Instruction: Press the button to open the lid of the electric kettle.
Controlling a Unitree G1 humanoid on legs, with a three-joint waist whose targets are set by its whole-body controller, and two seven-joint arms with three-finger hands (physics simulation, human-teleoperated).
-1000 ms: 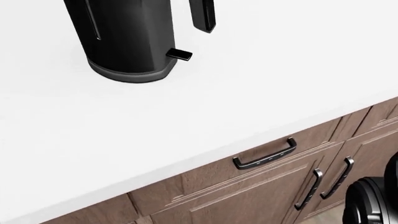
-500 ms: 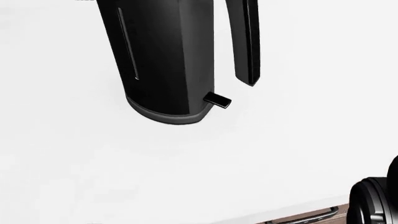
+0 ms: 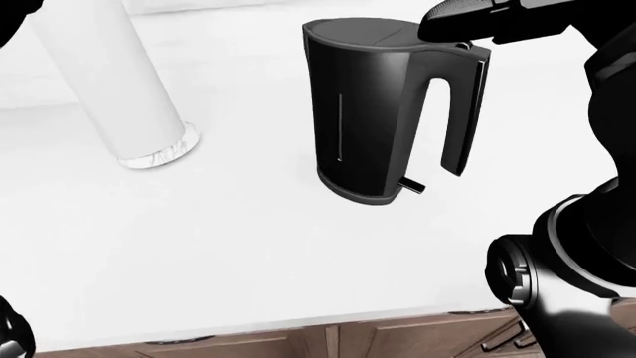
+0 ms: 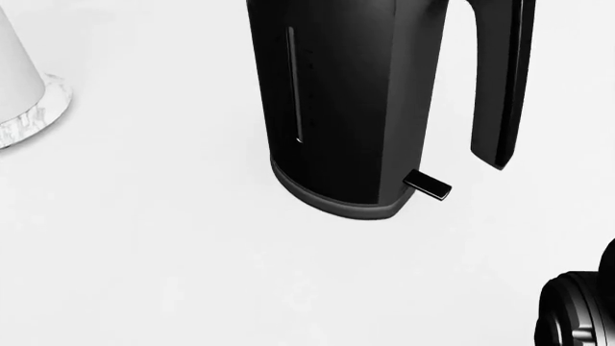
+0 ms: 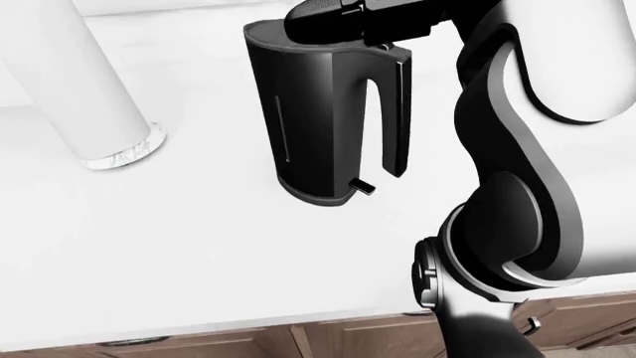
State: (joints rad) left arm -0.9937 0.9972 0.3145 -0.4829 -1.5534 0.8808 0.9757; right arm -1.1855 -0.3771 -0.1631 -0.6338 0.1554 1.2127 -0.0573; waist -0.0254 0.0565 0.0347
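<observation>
**A:** Where is the kettle?

**B:** The black kettle stands upright on a white counter, near the middle of the left-eye view. Its handle is on the view's right. A small black switch tab sticks out at its base, under the handle. The lid lies flat and closed.

**A:** Any brand or writing on it?

**B:** None that can be read. Only a thin vertical gauge strip on the body.

**A:** What are the hands doing?

**B:** The right hand, black, is raised close to the cameras, short of the kettle, and only overlaps it in the view. Whether its fingers are spread or curled cannot be told, but they touch no button. The right arm rises along the view's right side. A black bit of the left hand shows at the top left corner.

**A:** Anything else on the counter?

**B:** A white cylinder with a glassy rim at its foot, tilted in the view, well apart from the kettle on the left. Brown cabinet fronts show along the bottom edge.

**A:** What has changed from a moment ago?

**B:** The head view has moved. The kettle now sits further right and lower in it. The cylinder's foot has come in at the left edge, and the cabinet fronts have dropped out of that view.
</observation>
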